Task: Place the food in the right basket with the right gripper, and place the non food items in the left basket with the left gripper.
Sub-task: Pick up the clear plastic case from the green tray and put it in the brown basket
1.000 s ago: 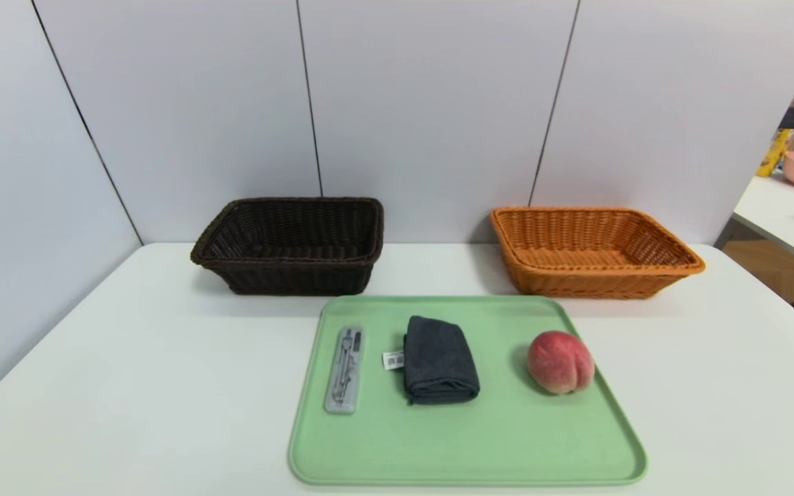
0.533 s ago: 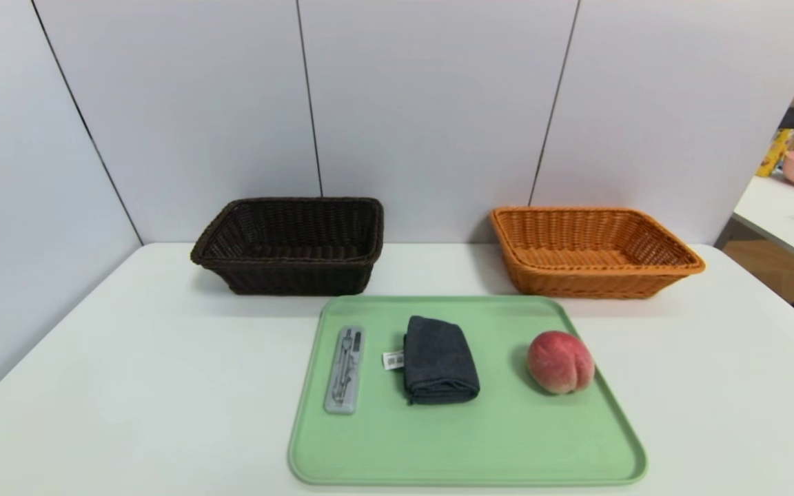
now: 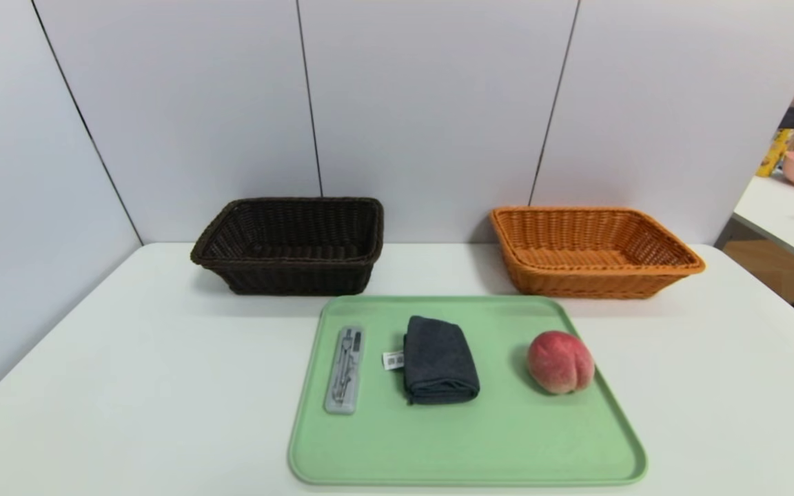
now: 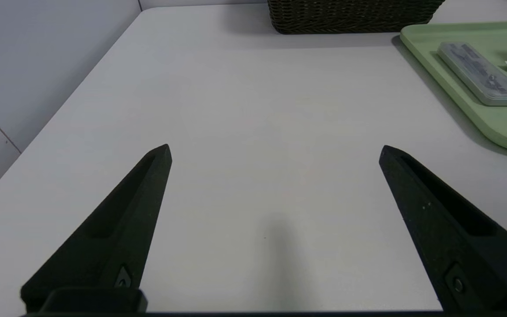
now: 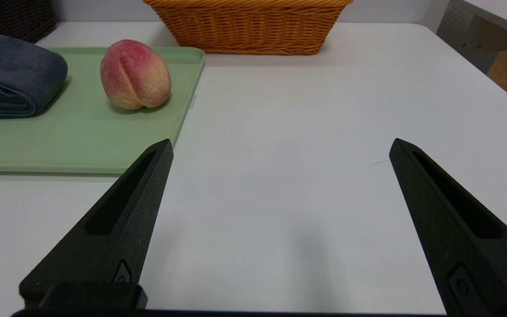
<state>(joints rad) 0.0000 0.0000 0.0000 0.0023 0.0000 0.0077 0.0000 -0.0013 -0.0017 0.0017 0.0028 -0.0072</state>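
The peach [image 5: 135, 74] lies ahead of the right hand [image 5: 280, 149], toward the robot's left; both hands gape empty, the left hand [image 4: 275, 152] farther.

— Fruit? 
— One peach [image 3: 560, 371], pink-red and fuzzy, cleft visible, is set on the right part of a green tray [image 3: 466, 455], near its right rim.

— Non-food? 
— A folded dark cloth [image 3: 438, 359] with a white tag is laid mid-tray; a slim grey case [image 3: 344, 369] is laid lengthwise at the tray's left.

— Baskets? 
— Dark brown basket [image 3: 291, 244] is stood behind the tray to the left, orange basket [image 3: 590, 251] behind to the right; both are placed against the wall, well apart.
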